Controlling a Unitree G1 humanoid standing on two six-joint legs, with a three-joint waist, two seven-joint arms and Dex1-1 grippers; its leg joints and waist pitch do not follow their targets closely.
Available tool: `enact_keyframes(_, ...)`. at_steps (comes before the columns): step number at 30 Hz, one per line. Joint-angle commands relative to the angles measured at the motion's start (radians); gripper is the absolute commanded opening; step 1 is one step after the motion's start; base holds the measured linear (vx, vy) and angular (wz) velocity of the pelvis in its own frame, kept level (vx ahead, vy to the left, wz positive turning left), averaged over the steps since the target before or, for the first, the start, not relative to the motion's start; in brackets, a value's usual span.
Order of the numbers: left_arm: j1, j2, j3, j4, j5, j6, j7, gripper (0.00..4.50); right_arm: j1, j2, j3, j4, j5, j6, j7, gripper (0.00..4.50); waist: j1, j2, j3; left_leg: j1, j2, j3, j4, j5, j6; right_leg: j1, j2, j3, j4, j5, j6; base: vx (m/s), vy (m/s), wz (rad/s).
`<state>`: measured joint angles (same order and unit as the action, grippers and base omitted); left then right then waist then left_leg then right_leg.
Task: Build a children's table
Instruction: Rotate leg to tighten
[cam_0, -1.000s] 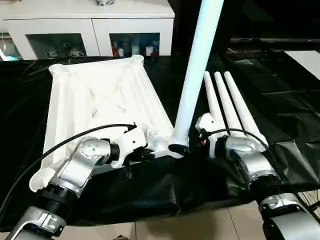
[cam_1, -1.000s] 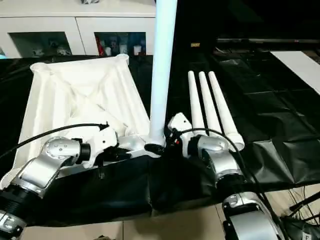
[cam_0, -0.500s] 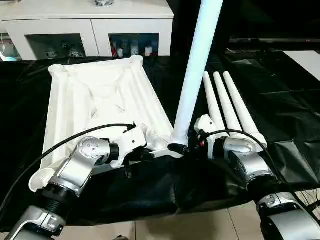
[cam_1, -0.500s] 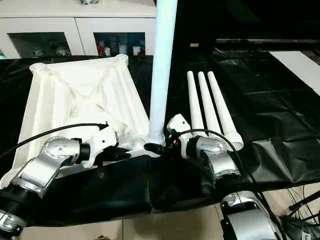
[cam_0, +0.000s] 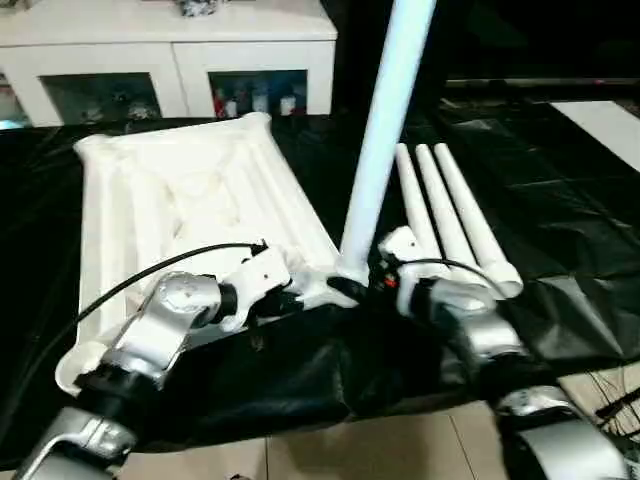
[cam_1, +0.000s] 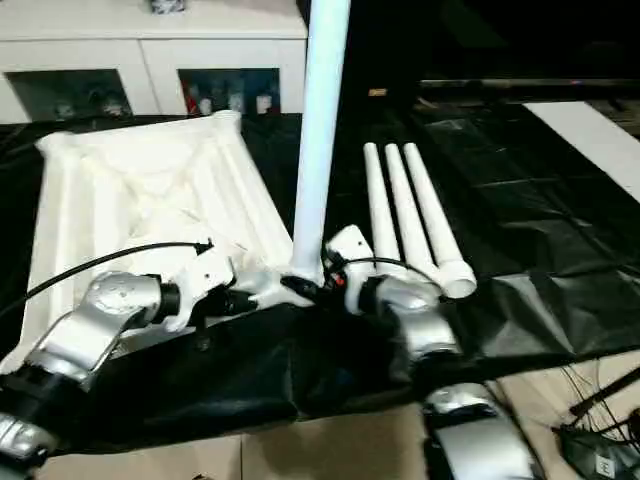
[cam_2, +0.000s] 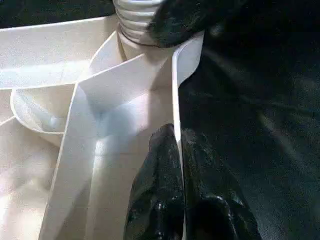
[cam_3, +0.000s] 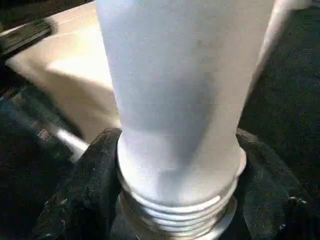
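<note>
The children's table top (cam_0: 190, 190) lies upside down, ribs up, on the black-draped work table. One white leg (cam_0: 385, 130) stands upright in the socket at the top's near right corner. My right gripper (cam_0: 352, 292) is shut around the leg's base just above its threaded end (cam_3: 175, 210), with black fingers (cam_3: 85, 175) on both sides. My left gripper (cam_2: 177, 135) is pinched shut on the thin rim wall (cam_2: 176, 75) of the top, close to that same corner. Three more legs (cam_0: 445, 205) lie side by side to the right of the top.
The work table's front edge runs just beneath both forearms, with floor tiles (cam_0: 380, 450) below it. A white cabinet (cam_0: 170, 60) with glass doors stands behind the table. Wrinkled black cloth (cam_0: 570, 200) covers the right side. A black cable (cam_0: 120, 290) loops over my left forearm.
The whole picture has shifted slightly, so the camera moved. The leg stays upright in the corner socket and both grippers keep their holds.
</note>
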<state>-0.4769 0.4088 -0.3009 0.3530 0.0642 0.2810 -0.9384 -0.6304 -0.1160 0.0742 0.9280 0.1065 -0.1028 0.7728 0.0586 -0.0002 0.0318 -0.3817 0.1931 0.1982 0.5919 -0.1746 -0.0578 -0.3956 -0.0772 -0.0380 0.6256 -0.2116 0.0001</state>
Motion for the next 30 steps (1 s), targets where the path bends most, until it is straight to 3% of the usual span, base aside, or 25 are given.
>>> enact_keyframes(1, 0.007, -0.031, -0.045, 0.03, 0.033, 0.052, 0.032, 0.0, -0.01, 0.023, -0.023, 0.073, -0.016, 0.057, -0.139, 2.74, -0.001, 0.007, -0.043, 0.023, 0.04, -0.025, -0.084, -0.299, -0.013, 0.034, -0.064, 0.036, -0.081, -0.211, -0.232, 0.0, 0.0, 0.0)
enact_keyframes(3, -0.014, -0.088, -0.051, 0.064, 0.048, 0.107, 0.101, 0.0, -0.029, 0.073, -0.041, 0.117, -0.017, 0.078, -0.255, 2.74, -0.006, 0.01, -0.038, 0.027, 0.04, -0.027, -0.087, -0.342, -0.03, 0.026, -0.065, 0.037, -0.088, -0.273, -0.219, 0.0, 0.0, 0.0)
enact_keyframes(5, -0.056, -0.186, -0.043, 0.127, 0.06, 0.189, 0.215, 0.0, -0.057, 0.135, -0.053, 0.169, -0.019, 0.101, -0.376, 2.74, -0.011, 0.008, -0.026, 0.042, 0.037, -0.029, -0.09, -0.435, -0.054, 0.015, -0.065, 0.036, -0.104, -0.413, -0.193, 0.0, 0.0, 0.0)
enact_keyframes(6, -0.069, -0.214, -0.044, 0.142, 0.065, 0.204, 0.242, 0.0, -0.067, 0.154, -0.059, 0.183, -0.017, 0.107, -0.412, 2.74, -0.01, 0.007, -0.025, 0.054, 0.035, -0.036, -0.087, -0.497, -0.065, 0.008, -0.069, 0.034, -0.118, -0.508, -0.164, 0.0, 0.0, 0.0)
enact_keyframes(7, -0.085, -0.252, -0.047, 0.157, 0.069, 0.221, 0.271, 0.0, -0.083, 0.181, -0.076, 0.204, -0.005, 0.118, -0.459, 2.74, -0.014, 0.005, -0.027, 0.056, 0.035, -0.04, -0.089, -0.522, -0.066, 0.009, -0.07, 0.032, -0.124, -0.546, -0.139, 0.0, 0.0, 0.0)
enact_keyframes(9, -0.09, -0.266, -0.047, 0.16, 0.069, 0.227, 0.278, 0.0, -0.09, 0.19, -0.083, 0.213, 0.0, 0.121, -0.479, 2.74, -0.014, 0.006, -0.031, 0.048, 0.036, -0.045, -0.099, -0.514, -0.064, 0.017, -0.067, 0.029, -0.123, -0.501, -0.126, 0.0, 0.0, 0.0)
enact_keyframes(11, -0.099, -0.287, -0.049, 0.156, 0.07, 0.243, 0.284, 0.0, -0.108, 0.206, -0.093, 0.229, 0.005, 0.124, -0.51, 2.74, -0.013, 0.001, -0.032, 0.049, 0.035, -0.041, -0.099, -0.518, -0.056, 0.01, -0.062, 0.032, -0.121, -0.439, -0.136, 0.0, 0.0, 0.0)
enact_keyframes(14, -0.103, -0.295, -0.046, 0.149, 0.072, 0.256, 0.283, 0.0, -0.126, 0.22, -0.099, 0.246, -0.004, 0.119, -0.522, 2.74, -0.012, 0.004, -0.033, 0.049, 0.034, -0.042, -0.099, -0.525, -0.053, 0.01, -0.065, 0.032, -0.121, -0.437, -0.138, 0.0, 0.0, 0.0)
enact_keyframes(17, -0.102, -0.28, -0.043, 0.15, 0.08, 0.257, 0.28, 0.0, -0.136, 0.226, -0.106, 0.258, -0.015, 0.113, -0.517, 2.74, -0.013, -0.003, -0.033, 0.045, 0.033, -0.043, -0.1, -0.528, -0.046, 0.01, -0.066, 0.032, -0.123, -0.458, -0.129, 0.0, 0.0, 0.0)
enact_keyframes(20, -0.101, -0.263, -0.044, 0.15, 0.082, 0.241, 0.272, 0.0, -0.138, 0.227, -0.114, 0.254, -0.009, 0.109, -0.489, 2.74, -0.013, -0.002, -0.031, 0.046, 0.033, -0.043, -0.101, -0.535, -0.044, 0.005, -0.068, 0.032, -0.128, -0.487, -0.117, 0.0, 0.0, 0.0)
enact_keyframes(23, -0.101, -0.247, -0.049, 0.145, 0.089, 0.216, 0.259, 0.0, -0.141, 0.22, -0.115, 0.241, -0.005, 0.084, -0.456, 3.44, -0.014, 0.0, -0.032, 0.044, 0.034, -0.044, -0.103, -0.539, -0.045, 0.004, -0.067, 0.033, -0.129, -0.486, -0.112, 0.0, 0.0, 0.0)
enact_keyframes(28, -0.088, -0.216, -0.062, 0.127, 0.095, 0.188, 0.228, 0.0, -0.143, 0.201, -0.113, 0.216, -0.011, 0.053, -0.423, 3.87, -0.015, 0.0, -0.032, 0.04, 0.036, -0.041, -0.105, -0.516, -0.038, 0.006, -0.067, 0.035, -0.125, -0.439, -0.133, 0.0, 0.0, 0.0)
enact_keyframes(30, -0.075, -0.193, -0.072, 0.112, 0.092, 0.156, 0.193, 0.0, -0.143, 0.186, -0.113, 0.2, -0.014, 0.038, -0.397, 3.92, -0.015, -0.001, -0.04, 0.029, 0.039, -0.041, -0.107, -0.461, -0.029, 0.018, -0.07, 0.036, -0.116, -0.38, -0.145, 0.0, 0.0, 0.0)
